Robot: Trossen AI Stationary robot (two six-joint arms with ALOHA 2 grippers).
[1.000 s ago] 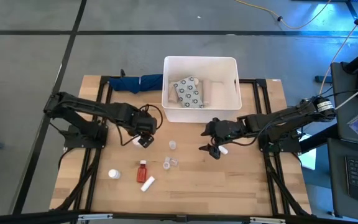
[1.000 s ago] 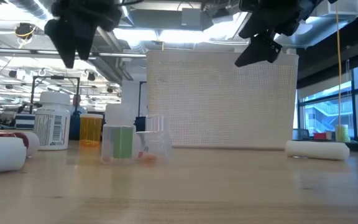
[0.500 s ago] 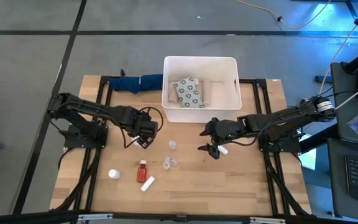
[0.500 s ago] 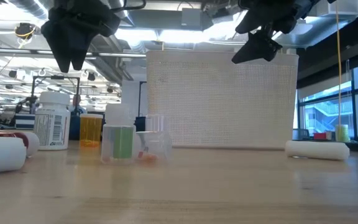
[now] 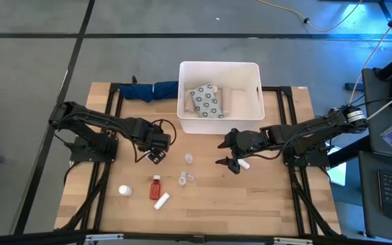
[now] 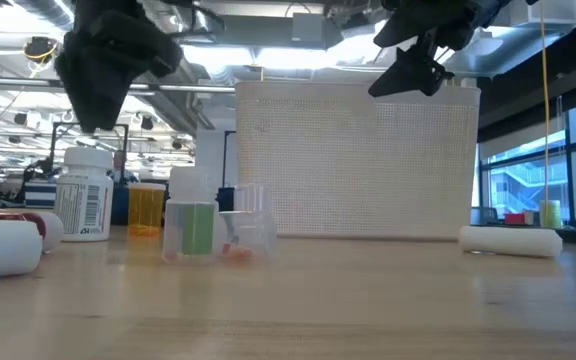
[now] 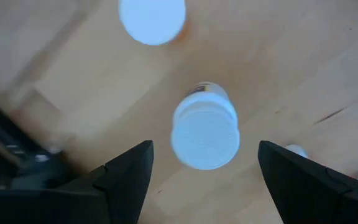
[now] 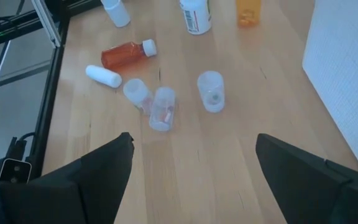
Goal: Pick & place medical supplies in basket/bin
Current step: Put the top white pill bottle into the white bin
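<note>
Status, by item.

Bin (image 5: 252,112): white tub at the counter's (image 5: 264,204) 12 o'clock edge. It already held a grey dotted packet (image 5: 207,101) and what looked like a pale tube beside it.

Left gripper (image 7: 204,171): poised directly above a white-capped pill bottle (image 7: 205,130) standing upright left of centre, fingers apart either side of the cap and touching nothing. An orange bottle with a white cap (image 7: 152,20) stood just beside it.

Right gripper (image 5: 229,163): hovering at 6 o'clock of the bin, fingers spread and empty, a white tube (image 5: 245,164) lying on the counter just beside it.

Still out near the centre: three small clear cups (image 8: 160,106), two upright, the other tipped.

Still out toward 7 o'clock: red bottle (image 5: 156,186), a second white tube (image 5: 161,200), small white bottle (image 5: 124,190).

Dark blue cloth (image 5: 148,90): at 9 o'clock of the bin.

Assessment: early; roughly two items binned, some nine remaining.
</note>
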